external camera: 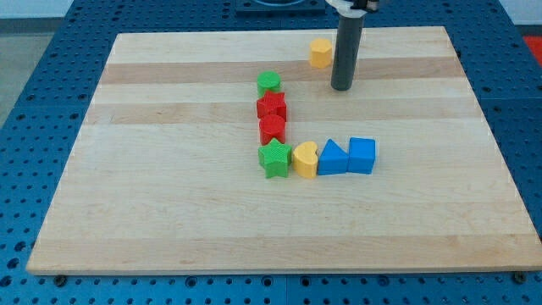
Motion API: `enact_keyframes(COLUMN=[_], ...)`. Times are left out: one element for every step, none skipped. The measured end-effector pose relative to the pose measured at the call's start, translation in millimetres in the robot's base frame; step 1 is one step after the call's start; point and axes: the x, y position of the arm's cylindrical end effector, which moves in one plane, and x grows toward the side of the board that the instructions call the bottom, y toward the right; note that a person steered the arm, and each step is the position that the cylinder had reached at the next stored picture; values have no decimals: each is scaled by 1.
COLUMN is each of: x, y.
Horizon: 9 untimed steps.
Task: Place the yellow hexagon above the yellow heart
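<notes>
The yellow hexagon (320, 52) lies near the board's top edge, right of centre. The yellow heart (305, 158) lies in a row near the board's middle, between a green star (274, 158) and a blue triangle (332, 158). My tip (341, 86) rests on the board just below and to the right of the yellow hexagon, a small gap apart from it, and well above the heart.
A blue cube (362, 156) ends the row on the right. Above the green star stand a red block (272, 128), a red star (272, 107) and a green block (268, 83) in a column. The wooden board (169, 212) lies on a blue perforated table.
</notes>
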Motion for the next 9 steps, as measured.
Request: enact_keyframes(x=[-11, -30, -49, -54, -68, -83, -94, -94, -94], y=[0, 0, 1, 12, 15, 15, 14, 13, 13])
